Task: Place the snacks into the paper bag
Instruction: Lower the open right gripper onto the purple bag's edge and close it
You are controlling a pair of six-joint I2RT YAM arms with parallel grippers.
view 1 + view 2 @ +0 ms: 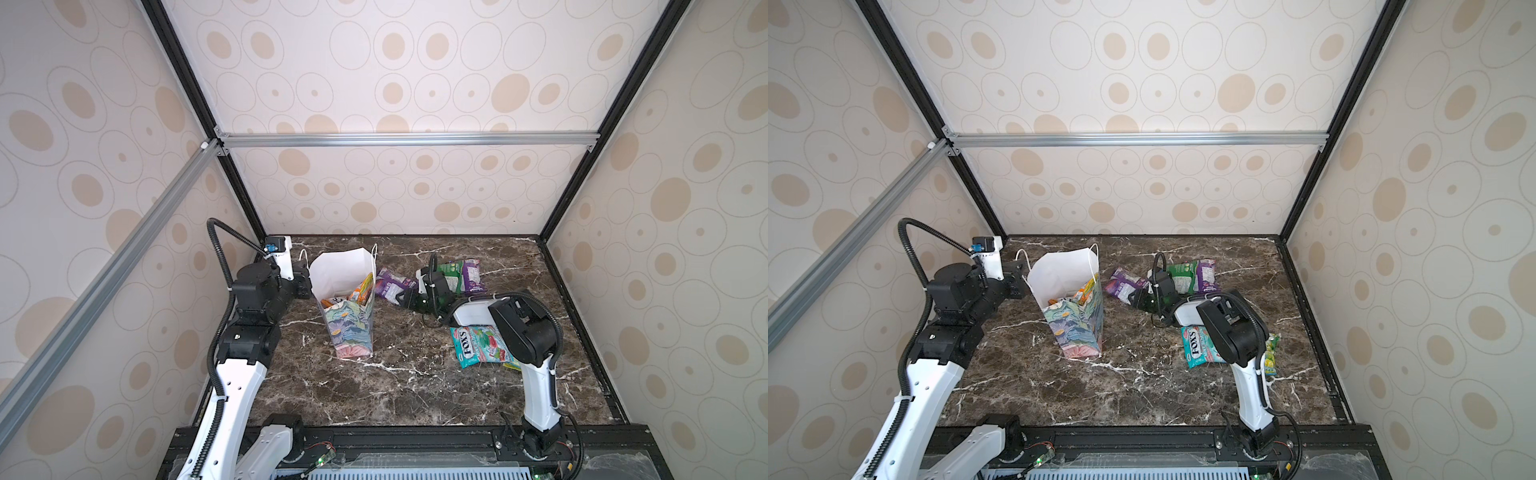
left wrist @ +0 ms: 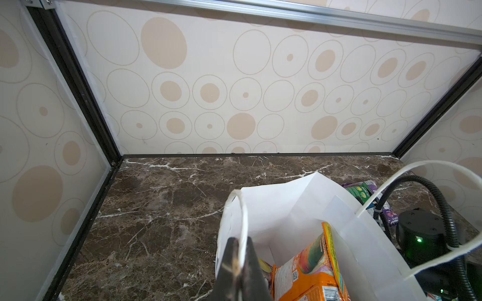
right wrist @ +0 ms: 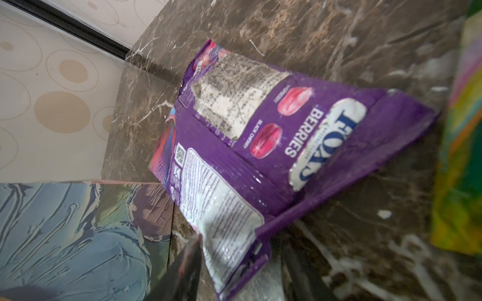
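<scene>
Plainly, the paper bag (image 1: 349,332) (image 1: 1077,328) stands upright and open on the marble bench (image 1: 415,395), left of centre. It is white inside, with a pastel floral print outside. An orange packet (image 2: 305,271) leans against its inner wall among other packets.

The left gripper (image 2: 238,242) is pressed together on the bag's white cord handle (image 2: 243,221) at the left rim.

Just right of the bag lies a glossy, creased purple FOX'S Berries packet (image 1: 390,282) (image 3: 260,146), label side up. The right gripper (image 1: 401,299) (image 3: 242,247) is low at its near end, jaws spread with one on each side of the packet's corner.

Farther right, a green packet (image 1: 453,272) and another purple packet (image 1: 473,276) overlap. Nearer, a teal FOX'S packet (image 1: 1200,347) and a yellow-green packet (image 1: 1271,353) lie partly under the right arm.
</scene>
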